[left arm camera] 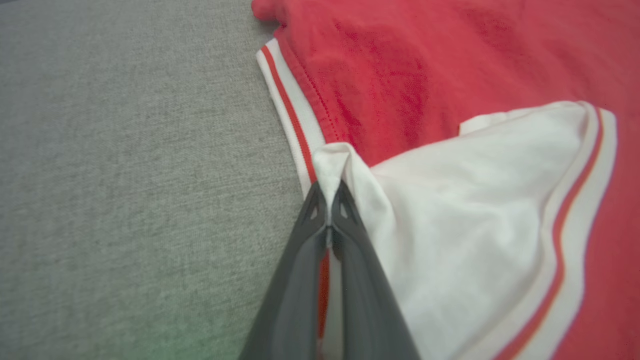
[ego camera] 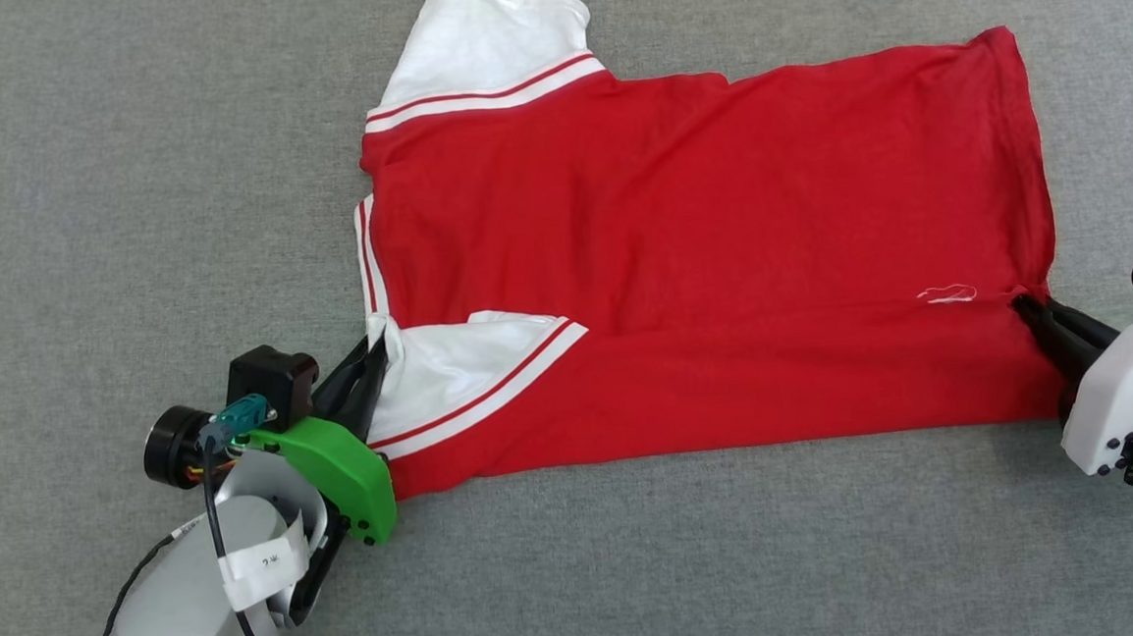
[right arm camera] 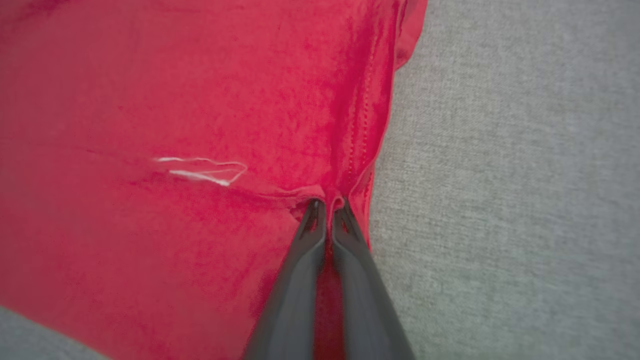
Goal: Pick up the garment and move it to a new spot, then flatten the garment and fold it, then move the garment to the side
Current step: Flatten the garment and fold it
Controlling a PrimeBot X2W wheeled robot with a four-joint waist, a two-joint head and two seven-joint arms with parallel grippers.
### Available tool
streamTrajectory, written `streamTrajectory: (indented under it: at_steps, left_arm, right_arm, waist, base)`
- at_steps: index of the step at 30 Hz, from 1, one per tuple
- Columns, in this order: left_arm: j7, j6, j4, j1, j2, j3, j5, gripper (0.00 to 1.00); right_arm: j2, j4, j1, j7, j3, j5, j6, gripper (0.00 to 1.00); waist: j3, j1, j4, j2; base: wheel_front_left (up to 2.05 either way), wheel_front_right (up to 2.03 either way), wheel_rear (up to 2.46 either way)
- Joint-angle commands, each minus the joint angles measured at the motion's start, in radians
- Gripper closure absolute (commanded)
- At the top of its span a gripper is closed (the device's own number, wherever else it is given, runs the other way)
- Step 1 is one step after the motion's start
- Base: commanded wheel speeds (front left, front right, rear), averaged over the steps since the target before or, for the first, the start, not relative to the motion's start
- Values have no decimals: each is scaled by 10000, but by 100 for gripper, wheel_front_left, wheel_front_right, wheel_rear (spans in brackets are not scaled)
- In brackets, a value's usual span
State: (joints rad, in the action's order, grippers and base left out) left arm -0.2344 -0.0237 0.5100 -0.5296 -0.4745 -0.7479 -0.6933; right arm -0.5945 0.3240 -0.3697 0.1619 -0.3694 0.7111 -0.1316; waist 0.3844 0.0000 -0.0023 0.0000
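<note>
The garment [ego camera: 700, 251], a red T-shirt with white sleeves, lies spread on the grey cloth surface with its near long edge folded up over the body. My left gripper [ego camera: 378, 341] is shut on the tip of the near white sleeve [left arm camera: 450, 200], which is folded onto the red body. In the left wrist view the left gripper [left arm camera: 329, 187] pinches white fabric between its dark fingers. My right gripper [ego camera: 1021, 302] is shut on the red hem at the garment's right edge, close to a small white mark [ego camera: 947, 294]. In the right wrist view the right gripper [right arm camera: 327, 204] bites a red fold beside that white mark [right arm camera: 202, 170].
The grey cloth surface [ego camera: 126, 188] stretches out on all sides of the garment. The far white sleeve [ego camera: 485, 38] points away at the top of the head view. My left forearm [ego camera: 190, 597] crosses the lower left corner.
</note>
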Motion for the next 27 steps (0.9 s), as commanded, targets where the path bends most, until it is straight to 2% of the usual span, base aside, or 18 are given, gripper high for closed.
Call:
streamTrajectory:
  at_steps: [1, 2, 3, 8, 11, 15, 19, 23, 27]
  left_arm:
    - [82, -24, 379, 142, 133, -144, 24, 22]
    - [22, 17, 459, 138, 138, -109, 58, 0]
    - [-35, 2, 509, 152, 150, -45, 30, 0]
    - [-163, -95, 39, -45, -327, 470, -90, 0]
    - [419, -214, -559, -267, -774, 681, -395, 0]
    - [2061, -284, -1725, -696, -1494, 809, -884, 0]
    - [4589, -480, -2731, -1048, -2032, 707, -1961, 0]
    - [6895, -480, -3413, -1333, -2369, 331, -2729, 0]
    - [8551, -399, -3757, -1467, -2483, -148, -3137, 0]
  right_arm:
    - [71, 224, 47, -73, -136, 76, 9, 87]
    - [46, 255, 60, -176, -135, 76, 9, 57]
    - [24, 260, 82, -300, -127, 92, 9, 0]
    - [-153, -193, 370, -868, 144, 138, 9, 0]
    - [-262, -526, 544, -920, 339, 57, 9, 0]
    - [-315, -913, 721, -835, 638, -78, 9, 0]
    - [-237, -1206, 825, -657, 915, -255, 9, 0]
    - [-147, -1401, 874, -430, 1061, -363, 9, 0]
    - [-92, -1551, 942, -169, 1083, -425, 9, 0]
  waist:
    - [-269, 0, 115, 0]
    - [-367, 0, 132, 0]
    - [-488, 0, 152, 0]
    - [-1135, 0, 302, 0]
    - [-1354, 0, 354, 0]
    - [-1484, 0, 425, 0]
    - [-1499, 0, 463, 0]
    - [-1407, 0, 452, 0]
    - [-1232, 0, 387, 0]
  base:
    - [0, 0, 0]
    - [0, 0, 0]
    - [0, 0, 0]
    - [0, 0, 0]
    - [0, 0, 0]
    - [0, 0, 0]
    - [0, 0, 0]
    - [0, 0, 0]
    - [0, 0, 0]
